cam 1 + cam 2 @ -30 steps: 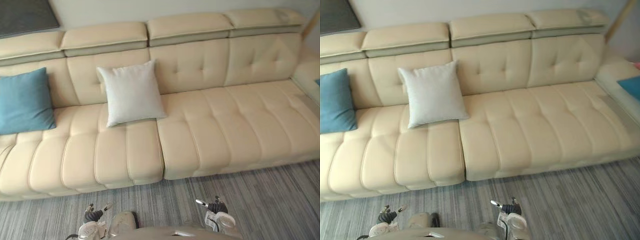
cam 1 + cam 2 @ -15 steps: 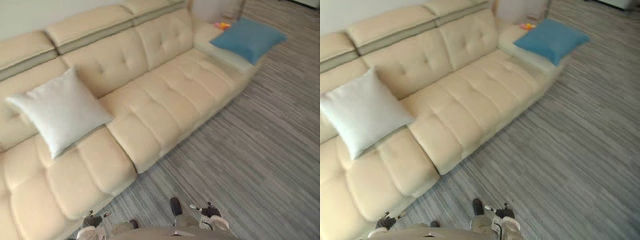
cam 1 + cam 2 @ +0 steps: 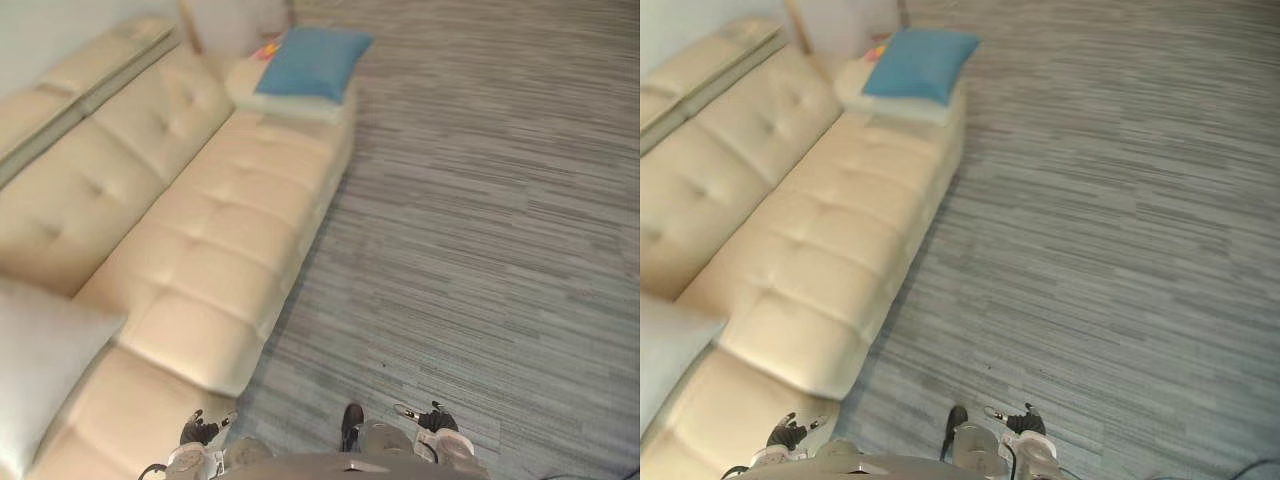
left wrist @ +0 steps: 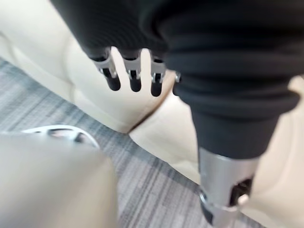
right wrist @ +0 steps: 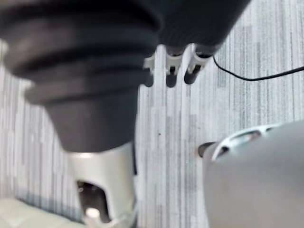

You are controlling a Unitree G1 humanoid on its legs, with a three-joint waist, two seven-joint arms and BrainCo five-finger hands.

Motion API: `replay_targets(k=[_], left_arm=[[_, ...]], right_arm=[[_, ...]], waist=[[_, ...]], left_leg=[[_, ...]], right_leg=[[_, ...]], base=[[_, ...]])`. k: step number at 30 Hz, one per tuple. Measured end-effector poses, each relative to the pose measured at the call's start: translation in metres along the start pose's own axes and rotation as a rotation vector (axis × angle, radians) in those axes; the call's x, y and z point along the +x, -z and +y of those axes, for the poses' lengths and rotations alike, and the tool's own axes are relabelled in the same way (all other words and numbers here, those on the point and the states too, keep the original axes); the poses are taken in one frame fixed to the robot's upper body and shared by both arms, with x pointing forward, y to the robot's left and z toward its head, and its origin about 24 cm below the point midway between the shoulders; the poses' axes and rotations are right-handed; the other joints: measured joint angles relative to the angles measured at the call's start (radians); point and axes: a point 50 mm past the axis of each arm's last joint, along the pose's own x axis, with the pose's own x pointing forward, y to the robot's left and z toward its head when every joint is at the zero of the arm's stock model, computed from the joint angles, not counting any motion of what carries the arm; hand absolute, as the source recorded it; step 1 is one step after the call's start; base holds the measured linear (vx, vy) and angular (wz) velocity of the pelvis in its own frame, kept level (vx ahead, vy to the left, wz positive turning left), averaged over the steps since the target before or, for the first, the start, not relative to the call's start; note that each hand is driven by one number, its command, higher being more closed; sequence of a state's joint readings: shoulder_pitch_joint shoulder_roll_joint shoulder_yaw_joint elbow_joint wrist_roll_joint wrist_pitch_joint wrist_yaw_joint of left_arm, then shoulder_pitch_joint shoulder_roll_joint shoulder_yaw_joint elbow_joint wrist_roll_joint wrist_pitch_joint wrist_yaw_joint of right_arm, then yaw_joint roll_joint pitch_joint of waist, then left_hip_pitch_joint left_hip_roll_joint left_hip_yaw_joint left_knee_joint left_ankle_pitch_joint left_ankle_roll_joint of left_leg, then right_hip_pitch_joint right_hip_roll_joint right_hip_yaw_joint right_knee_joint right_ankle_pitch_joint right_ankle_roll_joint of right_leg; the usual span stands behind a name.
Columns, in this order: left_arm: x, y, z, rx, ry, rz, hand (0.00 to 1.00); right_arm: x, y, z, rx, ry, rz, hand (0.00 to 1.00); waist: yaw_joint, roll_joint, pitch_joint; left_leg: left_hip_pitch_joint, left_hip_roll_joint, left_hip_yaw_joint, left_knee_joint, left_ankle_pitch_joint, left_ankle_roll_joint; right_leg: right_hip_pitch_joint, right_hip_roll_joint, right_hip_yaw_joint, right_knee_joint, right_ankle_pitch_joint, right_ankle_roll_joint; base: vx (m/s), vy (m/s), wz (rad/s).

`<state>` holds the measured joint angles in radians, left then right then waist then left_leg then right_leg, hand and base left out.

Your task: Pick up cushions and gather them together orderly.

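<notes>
Left hand (image 3: 198, 432) and right hand (image 3: 437, 420) hang, fingers (image 4: 134, 80) relaxed, empty; blue cushion (image 3: 312, 62) well apart.

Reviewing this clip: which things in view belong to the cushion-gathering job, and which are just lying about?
Job:
blue cushion, at the far end of the seat
light grey cushion, nearest the robot

Lying about:
cream sofa
small red-and-yellow object beside the blue cushion
grey striped carpet
</notes>
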<state>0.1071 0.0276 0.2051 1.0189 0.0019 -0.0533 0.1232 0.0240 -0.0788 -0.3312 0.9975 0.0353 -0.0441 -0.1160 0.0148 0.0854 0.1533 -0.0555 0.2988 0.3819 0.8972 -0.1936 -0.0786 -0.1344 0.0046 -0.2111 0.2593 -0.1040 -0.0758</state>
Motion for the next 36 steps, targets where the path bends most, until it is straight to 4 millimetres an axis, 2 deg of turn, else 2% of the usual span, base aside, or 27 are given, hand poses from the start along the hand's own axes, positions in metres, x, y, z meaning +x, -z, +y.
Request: replay_targets(k=[2, 3, 6, 9, 10, 12, 13, 14, 15, 16, 17, 18, 19, 20, 22, 23, 25, 27, 28, 29, 30, 31, 32, 33, 34, 35, 36], left_arm=[[0.000, -0.006, -0.002, -0.016, -0.003, -0.027, 0.00], [0.000, -0.007, 0.000, -0.020, -0.007, -0.034, 0.00], [-0.001, -0.012, -0.002, -0.033, -0.012, -0.064, 0.00], [-0.001, -0.014, -0.002, -0.036, -0.022, -0.072, 0.00], [-0.001, -0.014, 0.000, -0.033, -0.026, -0.070, 0.00], [-0.001, -0.011, 0.004, -0.028, -0.039, -0.057, 0.00], [-0.002, -0.005, 0.012, -0.022, -0.057, -0.044, 0.00], [-0.003, 0.000, 0.020, -0.024, -0.082, -0.032, 0.00], [-0.003, 0.003, 0.025, -0.020, -0.103, -0.017, 0.00], [-0.003, 0.007, 0.027, -0.014, -0.112, -0.002, 0.00], [-0.004, 0.009, 0.028, -0.013, -0.113, 0.002, 0.00], [-0.005, 0.011, 0.028, -0.003, -0.109, 0.007, 0.00], [-0.005, 0.010, 0.027, 0.001, -0.105, 0.004, 0.00], [-0.004, 0.007, 0.024, 0.005, -0.099, -0.004, 0.00], [-0.003, 0.004, 0.023, -0.033, -0.107, -0.008, 0.00], [-0.002, 0.001, 0.020, -0.051, -0.105, -0.014, 0.00], [0.000, -0.007, 0.012, -0.060, -0.087, -0.030, 0.00], [0.002, -0.018, 0.001, -0.054, -0.056, -0.055, 0.00], [0.003, -0.022, -0.001, -0.049, -0.048, -0.066, 0.00], [0.003, -0.024, -0.002, -0.044, -0.045, -0.070, 0.00], [0.003, -0.023, -0.002, -0.044, -0.045, -0.066, 0.00], [0.002, -0.020, -0.001, -0.045, -0.046, -0.059, 0.00], [0.002, -0.017, -0.005, -0.052, -0.042, -0.046, 0.00], [0.000, -0.011, -0.009, -0.060, -0.032, -0.032, 0.00], [-0.002, -0.010, -0.014, -0.090, -0.028, -0.030, 0.00], [-0.002, -0.010, -0.017, -0.096, -0.023, -0.031, 0.00], [-0.003, -0.012, -0.021, -0.114, -0.016, -0.037, 0.00]], right_arm=[[0.000, 0.001, -0.002, 0.015, 0.010, 0.008, 0.00], [0.000, 0.002, -0.002, 0.016, 0.012, 0.012, 0.00], [-0.001, 0.005, 0.000, 0.038, 0.014, 0.021, 0.00], [-0.002, 0.007, 0.003, 0.051, 0.024, 0.024, 0.00], [-0.003, 0.008, 0.003, 0.055, 0.029, 0.031, 0.00], [-0.004, 0.011, 0.005, 0.061, 0.023, 0.041, 0.00], [-0.004, 0.013, 0.007, 0.064, 0.019, 0.046, 0.00], [-0.008, 0.023, 0.010, 0.071, 0.015, 0.069, 0.00], [-0.010, 0.027, 0.016, 0.079, 0.001, 0.082, 0.00], [-0.009, 0.024, 0.018, 0.078, -0.005, 0.072, 0.00], [-0.009, 0.022, 0.018, 0.078, -0.006, 0.069, 0.00], [-0.007, 0.019, 0.018, 0.075, -0.006, 0.059, 0.00], [-0.007, 0.017, 0.018, 0.074, -0.006, 0.053, 0.00], [-0.005, 0.012, 0.018, 0.071, -0.007, 0.041, 0.00], [-0.003, 0.005, 0.021, 0.070, -0.015, 0.023, 0.00], [-0.002, -0.001, 0.023, 0.070, -0.021, 0.008, 0.00], [0.000, -0.008, 0.021, 0.062, -0.017, -0.009, 0.00], [0.002, -0.014, 0.017, 0.057, -0.007, -0.025, 0.00], [0.003, -0.016, 0.016, 0.053, -0.006, -0.032, 0.00], [0.003, -0.015, 0.015, 0.058, -0.002, -0.027, 0.00], [0.002, -0.013, 0.014, 0.059, 0.003, -0.022, 0.00], [0.001, -0.005, 0.010, 0.058, 0.013, -0.002, 0.00], [0.001, -0.006, 0.008, 0.058, 0.018, -0.002, 0.00], [0.001, -0.005, 0.005, 0.077, 0.032, 0.001, 0.00], [0.002, -0.006, 0.000, 0.090, 0.047, -0.003, 0.00], [0.002, -0.008, -0.001, 0.089, 0.050, -0.007, 0.00], [0.002, -0.011, -0.001, 0.083, 0.053, -0.024, 0.00]], waist=[[0.019, -0.005, 0.007], [0.024, -0.006, 0.008], [0.041, -0.009, 0.011], [0.049, -0.014, 0.016], [0.060, -0.017, 0.015], [0.074, -0.036, 0.003], [0.074, -0.066, -0.009], [0.072, -0.101, -0.028], [0.076, -0.127, -0.039], [0.079, -0.137, -0.038], [0.080, -0.135, -0.037], [0.068, -0.123, -0.030], [0.058, -0.111, -0.022], [0.060, -0.102, -0.017], [0.054, -0.090, -0.012], [0.041, -0.084, -0.008], [0.031, -0.067, 0.002], [0.013, -0.048, 0.020], [-0.002, -0.055, 0.025], [-0.019, -0.074, 0.027], [-0.022, -0.078, 0.026], [-0.025, -0.091, 0.024], [-0.028, -0.085, 0.023], [-0.017, -0.066, 0.020], [-0.014, -0.040, 0.018], [-0.016, -0.024, 0.014], [-0.015, -0.007, 0.014]], left_leg=[[-0.110, -0.061, -0.080, 0.001, -0.065, 0.017], [-0.129, -0.074, -0.090, -0.023, -0.067, 0.021], [-0.211, -0.134, -0.138, -0.337, -0.053, 0.020], [-0.243, -0.195, -0.223, -0.681, 0.040, -0.022], [-0.258, -0.200, -0.246, -0.703, 0.081, -0.024], [-0.263, -0.228, -0.248, -0.651, 0.137, 0.029], [-0.270, -0.252, -0.238, -0.605, 0.118, 0.057], [-0.262, -0.277, -0.208, -0.592, 0.106, 0.077], [-0.236, -0.302, -0.172, -0.590, 0.073, 0.102], [-0.170, -0.315, -0.132, -0.582, 0.029, 0.113], [-0.143, -0.318, -0.124, -0.576, 0.020, 0.122], [-0.089, -0.323, -0.123, -0.566, -0.010, 0.137], [-0.036, -0.330, -0.126, -0.576, -0.031, 0.144], [0.048, -0.336, -0.130, -0.625, -0.042, 0.148], [0.124, -0.328, -0.132, -0.688, -0.042, 0.147], [0.162, -0.322, -0.136, -0.716, -0.042, 0.147], [0.206, -0.313, -0.148, -0.749, -0.043, 0.146], [0.248, -0.302, -0.190, -0.774, -0.044, 0.144], [0.268, -0.305, -0.220, -0.781, -0.044, 0.144], [0.296, -0.314, -0.272, -0.779, -0.063, 0.114], [0.313, -0.313, -0.292, -0.778, -0.076, 0.095], [0.340, -0.312, -0.325, -0.775, -0.100, 0.090], [0.362, -0.293, -0.352, -0.767, -0.114, 0.079], [0.341, -0.267, -0.377, -0.687, -0.114, 0.078], [0.279, -0.235, -0.391, -0.536, -0.107, 0.069], [0.218, -0.212, -0.400, -0.404, -0.081, 0.029], [0.118, -0.181, -0.408, -0.189, 0.030, -0.002]], right_leg=[[0.037, 0.013, 0.082, -0.017, -0.013, -0.005], [0.045, 0.014, 0.097, -0.024, -0.014, -0.005], [0.078, 0.011, 0.146, -0.072, -0.020, 0.000], [0.097, 0.000, 0.198, -0.108, -0.038, 0.029], [0.103, 0.000, 0.227, -0.116, -0.050, 0.049], [0.110, -0.023, 0.286, -0.107, -0.084, 0.080], [0.102, -0.053, 0.310, -0.060, -0.126, 0.111], [0.068, -0.080, 0.314, 0.034, -0.158, 0.160], [0.009, -0.110, 0.318, 0.209, -0.194, 0.230], [-0.059, -0.118, 0.335, 0.487, -0.155, 0.339], [-0.070, -0.118, 0.331, 0.572, -0.131, 0.375], [-0.075, -0.123, 0.295, 0.691, -0.105, 0.368], [-0.078, -0.145, 0.229, 0.766, -0.107, 0.328], [-0.090, -0.178, 0.121, 0.796, -0.143, 0.225], [-0.124, -0.179, 0.015, 0.737, -0.197, 0.169], [-0.159, -0.176, -0.046, 0.648, -0.217, 0.142], [-0.213, -0.157, -0.078, 0.471, -0.201, 0.124], [-0.254, -0.125, -0.055, 0.204, -0.085, 0.123], [-0.254, -0.116, -0.014, 0.023, 0.015, 0.135], [-0.253, -0.124, 0.045, -0.103, 0.099, 0.148], [-0.252, -0.126, 0.064, -0.105, 0.101, 0.145], [-0.249, -0.126, 0.082, -0.088, 0.128, 0.124], [-0.252, -0.118, 0.077, -0.025, 0.186, 0.120], [-0.258, -0.109, 0.064, 0.042, 0.193, 0.113], [-0.244, -0.098, 0.033, 0.061, 0.165, 0.090], [-0.228, -0.085, 0.018, 0.061, 0.140, 0.081], [-0.192, -0.061, 0.001, 0.057, 0.112, 0.065]], base=[[0.23, 0.038, -1.11], [0.20, 0.068, -0.93], [0.20, 0.126, -0.72], [0.29, 0.198, -0.65], [0.40, 0.277, -0.78], [0.55, 0.419, -0.81], [0.57, 0.423, -0.78], [0.47, 0.302, -0.69], [0.47, 0.251, -0.77], [0.46, 0.241, -0.63], [0.46, 0.220, -0.50], [0.45, 0.189, -0.18], [0.54, 0.191, -0.18], [0.44, 0.133, -0.17], [0.41, 0.091, -0.18], [0.40, 0.054, -0.02], [0.41, -0.002, 0.13], [0.42, -0.060, 0.42], [0.46, -0.155, 0.93], [0.46, -0.195, 0.97], [0.49, -0.261, 0.98], [0.41, -0.236, 0.67], [0.62, -0.353, 0.67], [0.60, -0.347, 0.52], [0.60, -0.345, 0.40], [0.51, -0.293, 0.31], [0.52, -0.270, 0.08]])
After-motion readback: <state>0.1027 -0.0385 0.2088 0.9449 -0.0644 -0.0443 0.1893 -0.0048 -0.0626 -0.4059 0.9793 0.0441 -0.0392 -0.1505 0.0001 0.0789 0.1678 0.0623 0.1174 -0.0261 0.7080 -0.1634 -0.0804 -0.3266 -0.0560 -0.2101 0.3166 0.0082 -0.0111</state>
